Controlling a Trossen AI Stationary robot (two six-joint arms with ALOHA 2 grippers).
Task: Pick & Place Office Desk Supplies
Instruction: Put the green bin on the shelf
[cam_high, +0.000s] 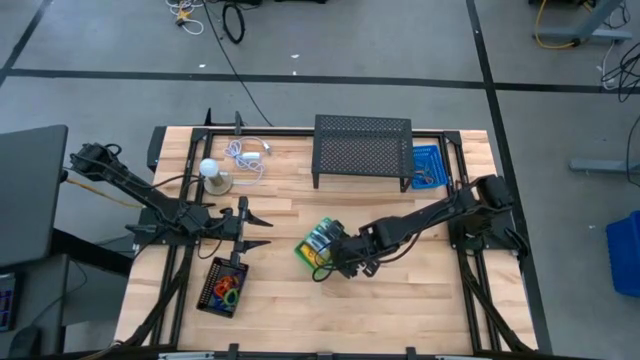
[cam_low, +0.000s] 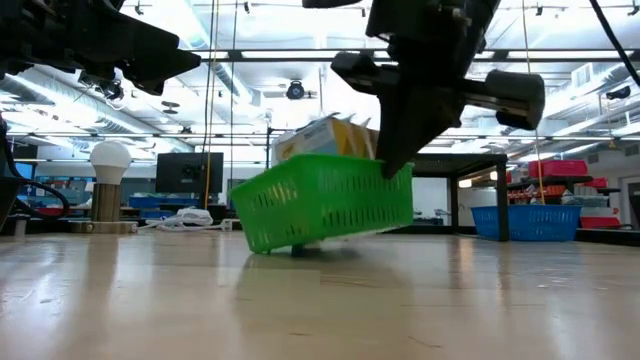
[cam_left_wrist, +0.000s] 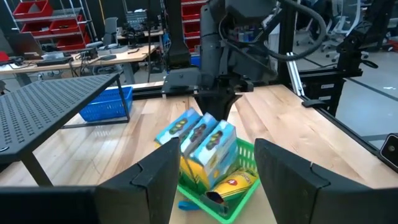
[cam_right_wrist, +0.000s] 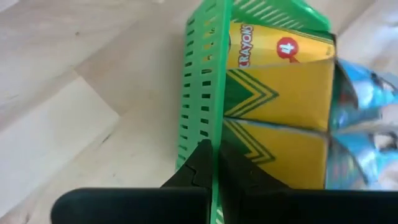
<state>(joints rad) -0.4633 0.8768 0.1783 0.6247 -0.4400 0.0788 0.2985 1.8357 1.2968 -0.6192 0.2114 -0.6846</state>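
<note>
A small green slotted basket (cam_high: 312, 250) stands mid-table, holding yellow crayon boxes with green marks (cam_right_wrist: 273, 106) and light-blue-topped boxes (cam_left_wrist: 200, 138). My right gripper (cam_high: 336, 262) is shut on the basket's wall, and the basket (cam_low: 325, 205) sits tilted. My left gripper (cam_high: 262, 228) hovers open to the basket's left, level and pointing toward it, with nothing between its fingers (cam_left_wrist: 155, 180). A black tray (cam_high: 212, 297) near the left front holds thin coloured loops (cam_high: 228, 288). My right gripper pinches the basket's side wall at its top rim (cam_right_wrist: 214, 134), one finger (cam_right_wrist: 239, 171) inside against the crayon boxes and one outside. The fingers slant down from the table's right. The held side is raised; the opposite bottom corner (cam_low: 285, 248) rests on the table.
A black perforated stand (cam_high: 362, 150) is at the far middle, with a blue basket (cam_high: 428, 168) to its right. A white ball on a base (cam_high: 210, 172) and a white coiled cable (cam_high: 245, 155) lie at the far left. Bare wood shows in front of the basket.
</note>
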